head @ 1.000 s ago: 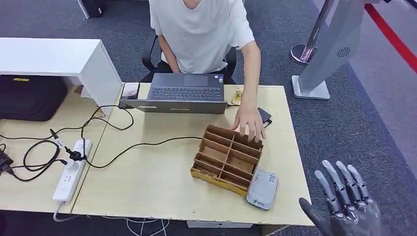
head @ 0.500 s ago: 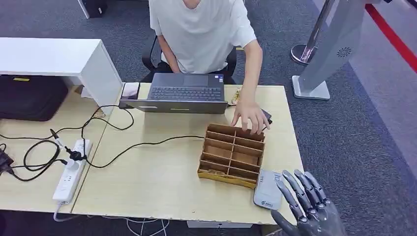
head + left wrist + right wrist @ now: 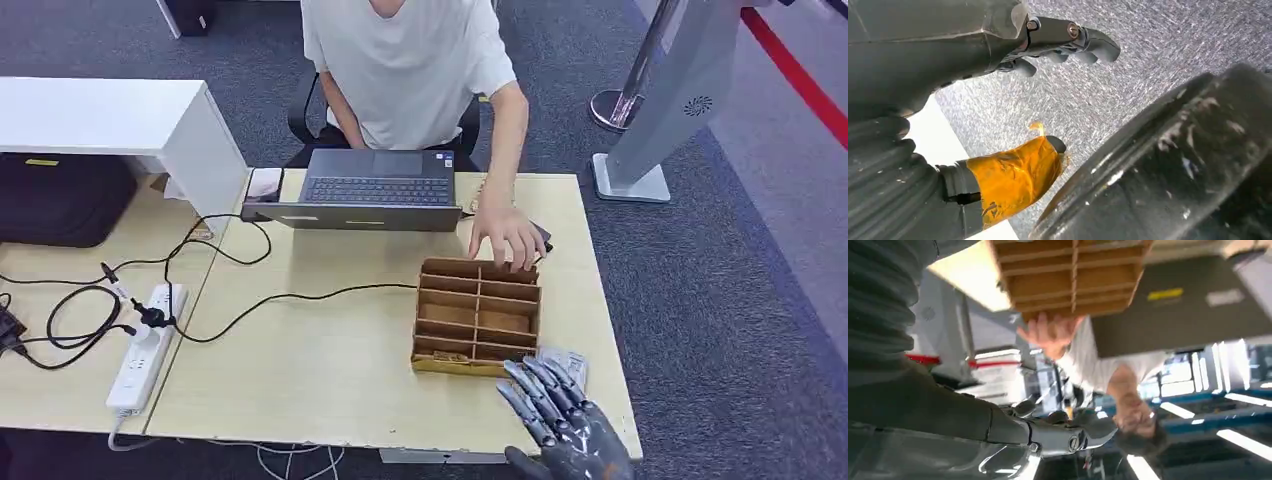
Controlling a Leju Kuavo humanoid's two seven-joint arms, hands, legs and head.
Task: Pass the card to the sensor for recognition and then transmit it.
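My right hand point(image 3: 565, 430) reaches in over the table's front right corner with its fingers spread and nothing in them. Its fingertips lie over the near part of the grey sensor box point(image 3: 568, 362). Just behind the sensor stands a wooden divided box point(image 3: 478, 318). A person's hand point(image 3: 507, 238) rests on that box's far edge. In the right wrist view my right hand point(image 3: 998, 430) is below the wooden box point(image 3: 1073, 275) and the person's hand point(image 3: 1053, 335). My left hand point(image 3: 973, 50) hangs over grey carpet, fingers apart, its thumb wrapped in yellow tape point(image 3: 1013, 175).
A person in a white shirt point(image 3: 405, 60) sits behind an open laptop point(image 3: 375, 190) at the table's far side. A dark flat object point(image 3: 542, 236) lies by the person's hand. A power strip point(image 3: 145, 345) and black cables point(image 3: 230, 300) lie at the left. A grey stand point(image 3: 640, 150) is on the floor at the right.
My right hand has moved left, from over the floor to over the sensor at the table's corner. The person's hand has turned the wooden box square to the table.
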